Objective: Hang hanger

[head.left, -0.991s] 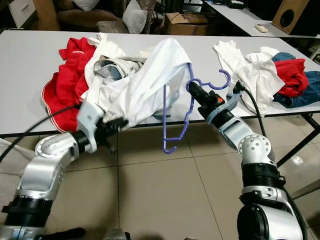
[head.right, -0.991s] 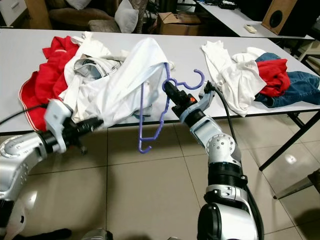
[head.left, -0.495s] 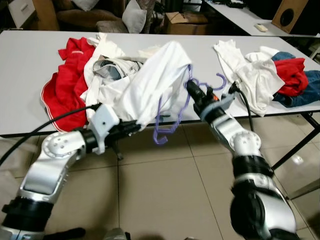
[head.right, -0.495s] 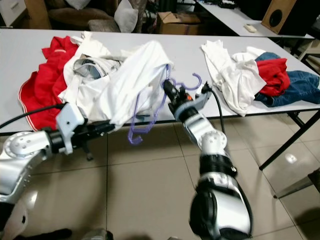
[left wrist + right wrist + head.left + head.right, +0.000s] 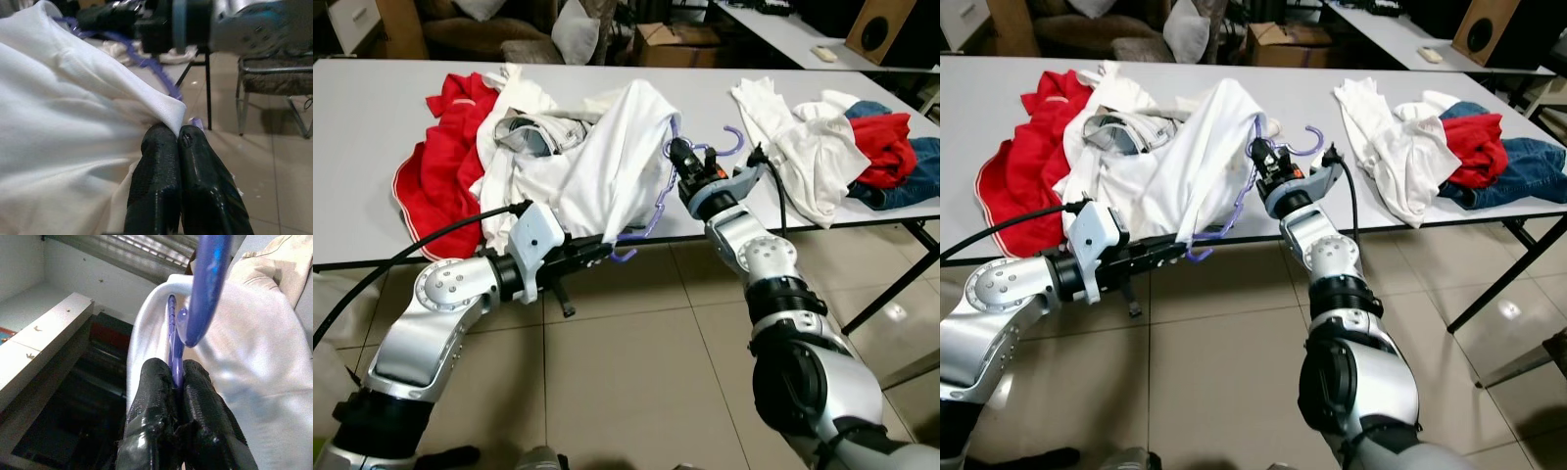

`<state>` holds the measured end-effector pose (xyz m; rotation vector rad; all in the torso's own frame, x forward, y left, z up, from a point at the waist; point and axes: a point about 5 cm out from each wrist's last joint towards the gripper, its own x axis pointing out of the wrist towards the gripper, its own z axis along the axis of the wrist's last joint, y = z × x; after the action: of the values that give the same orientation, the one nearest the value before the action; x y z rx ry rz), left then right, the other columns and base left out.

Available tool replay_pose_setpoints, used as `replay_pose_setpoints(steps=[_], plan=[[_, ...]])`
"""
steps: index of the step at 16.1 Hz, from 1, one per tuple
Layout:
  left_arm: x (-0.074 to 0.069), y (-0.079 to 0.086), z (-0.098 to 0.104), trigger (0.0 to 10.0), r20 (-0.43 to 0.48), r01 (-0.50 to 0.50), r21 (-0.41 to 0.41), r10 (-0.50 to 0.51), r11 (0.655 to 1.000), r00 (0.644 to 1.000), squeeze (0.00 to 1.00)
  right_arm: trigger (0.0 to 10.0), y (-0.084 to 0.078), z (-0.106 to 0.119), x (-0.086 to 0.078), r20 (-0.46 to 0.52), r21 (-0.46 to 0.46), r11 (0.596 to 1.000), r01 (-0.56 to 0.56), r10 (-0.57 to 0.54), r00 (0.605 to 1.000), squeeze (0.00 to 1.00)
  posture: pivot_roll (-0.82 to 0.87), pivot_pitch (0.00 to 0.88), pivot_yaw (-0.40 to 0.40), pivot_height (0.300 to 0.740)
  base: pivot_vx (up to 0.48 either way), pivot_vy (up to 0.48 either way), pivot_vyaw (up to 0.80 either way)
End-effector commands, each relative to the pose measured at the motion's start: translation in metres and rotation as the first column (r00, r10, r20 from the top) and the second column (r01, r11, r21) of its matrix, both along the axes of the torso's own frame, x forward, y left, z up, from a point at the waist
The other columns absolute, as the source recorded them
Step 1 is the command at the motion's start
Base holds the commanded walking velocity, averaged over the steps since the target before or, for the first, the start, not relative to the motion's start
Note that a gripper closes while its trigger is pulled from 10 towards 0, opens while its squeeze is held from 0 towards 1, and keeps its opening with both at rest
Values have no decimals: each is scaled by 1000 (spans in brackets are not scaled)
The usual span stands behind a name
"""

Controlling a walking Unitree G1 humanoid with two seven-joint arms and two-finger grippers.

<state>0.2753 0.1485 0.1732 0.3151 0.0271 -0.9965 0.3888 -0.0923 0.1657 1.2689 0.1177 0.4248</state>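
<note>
At the grey table's (image 5: 372, 147) front edge, the right gripper (image 5: 678, 160), clamping the purple plastic hanger (image 5: 651, 211), has pushed it further inside the white shirt (image 5: 607, 166), whose hem the left gripper (image 5: 599, 255) pinches; the hanger's lower end is still outside.

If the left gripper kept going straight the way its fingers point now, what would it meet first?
Probably the purple hanger: the left gripper, shut on the white shirt hem, points toward the hanger's lower end just ahead. Depth is unclear.
</note>
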Motion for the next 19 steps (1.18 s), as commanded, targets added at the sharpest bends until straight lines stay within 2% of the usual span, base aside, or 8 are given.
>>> replay_pose_setpoints(steps=[1, 4, 7, 11, 13, 15, 17, 19], plan=[[-7, -2, 1, 0, -14, 40, 1, -40, 999, 999, 0, 10000, -10, 9, 6, 7, 37, 997, 67, -67, 998, 0, 11, 8, -92, 740, 0, 0, 0], [-12, -5, -4, 0, -44, 80, 28, -78, 996, 996, 0, 10000, -19, 18, 12, 2, 135, 982, 130, -131, 991, 0, 15, 1, -91, 740, 0, 0, 0], [-13, -13, -1, 0, -34, 112, 23, -112, 993, 993, 0, 10000, -17, 23, 15, 12, 140, 979, 148, -151, 988, 0, 15, 0, -86, 740, 0, 0, 0], [-8, -23, 24, 0, 78, 107, -77, -101, 991, 992, 0, 10000, -14, 22, 17, -8, 77, 972, 223, -223, 975, 0, 22, 0, -92, 740, 0, 0, 0], [-8, -27, 27, 0, 82, 122, -88, -115, 989, 990, 0, 10000, -12, 22, 18, -31, 106, 966, 237, -235, 972, 0, 23, 0, -93, 740, 0, 0, 0], [-7, -37, 24, 0, 76, 132, -94, -125, 987, 989, 0, 10000, -1, 23, 18, -38, 93, 970, 224, -221, 974, 0, 21, 0, -91, 740, 0, 0, 0], [-2, -50, 26, 0, 95, 130, -118, -119, 984, 988, 0, 10000, 24, 28, 14, -14, 89, 988, 127, -127, 992, 0, 20, 0, -88, 740, 0, 0, 0], [3, -53, 29, 0, 118, 106, -129, -91, 986, 989, 0, 10000, 30, 28, 13, -44, 100, 987, 126, -122, 992, 0, 18, 0, -83, 740, 0, 0, 0]])
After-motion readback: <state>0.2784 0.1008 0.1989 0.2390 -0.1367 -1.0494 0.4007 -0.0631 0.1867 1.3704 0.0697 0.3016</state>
